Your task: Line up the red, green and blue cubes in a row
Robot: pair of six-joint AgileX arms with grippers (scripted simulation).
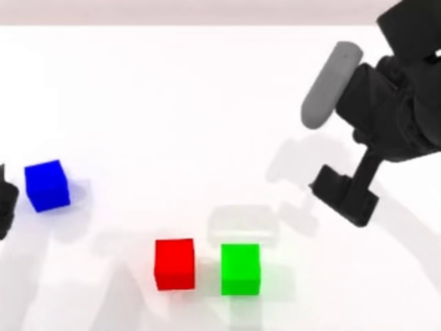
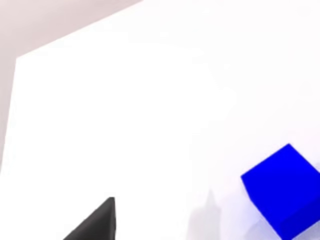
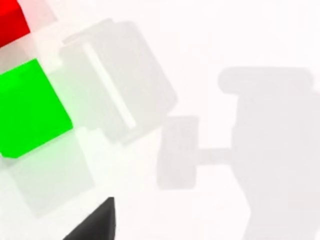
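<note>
While the white table (image 1: 172,103) spreads smooth and matte under everything, my right arm hangs over its 2 o'clock area, and its right gripper (image 1: 344,196) (a blocky black pincer with nothing between the jaws) sits raised above the surface, up and to the right of the green cube; whether its fingers are spread or closed I cannot tell. At the 9 o'clock edge only a sliver of the left gripper (image 1: 5,207) shows, just beside the blue cube, and its state cannot be told either.

As I judge it, the row is two-thirds made. At about 6 o'clock the red cube (image 1: 174,264) and the green cube (image 1: 240,268) rest side by side, apart by a narrow gap, their faces squared to each other. What is left is the blue cube (image 1: 47,185), which lies well apart toward 9 o'clock, turned slightly askew.

All three cubes are plain, sharp-edged, evenly coloured solids of equal size, flat-faced and unmarked.
</note>
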